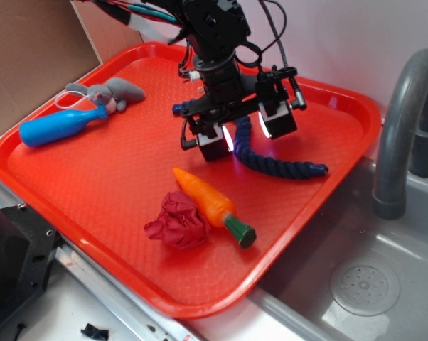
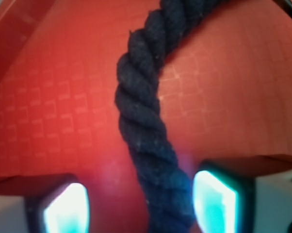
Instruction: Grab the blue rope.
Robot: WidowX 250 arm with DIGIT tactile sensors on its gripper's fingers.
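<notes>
Where the red tray [image 1: 114, 192] carries its contents, the entries run as follows.

Item, gripper [image 1: 248, 135]: black, set low over the tray's middle-rear, jaws spread apart and gripping nothing; two white-lit pads [image 2: 215, 200] face each other across a wide gap.

Item, blue rope [image 1: 271, 165]: dark navy, twisted, lying on the tray surface. One stretch passes between the two pads; from there it curves away toward the tray's right side, ending in a thinner tip near the right rim. A short dark end also shows just left of the gripper body. In the wrist view the rope [image 2: 151, 141] runs up the middle of the frame from between the pads, sitting closer to the right-hand pad than to the left-hand one; whether it touches that pad cannot be told. It bends toward the upper right at the top.

Item, toy carrot [image 1: 210, 204]: orange with green stem, lying in front of the gripper, apart from the rope.

Item, crumpled red cloth [image 1: 177, 222]: just beside the carrot, on its left.

Item, light blue bottle [image 1: 61, 126]: lying on its side at the tray's left edge.

Item, grey plush animal [image 1: 107, 92]: just behind the bottle.

Item, grey sink [image 1: 356, 277]: to the right of the tray, with a curved faucet [image 1: 402, 121].
</notes>
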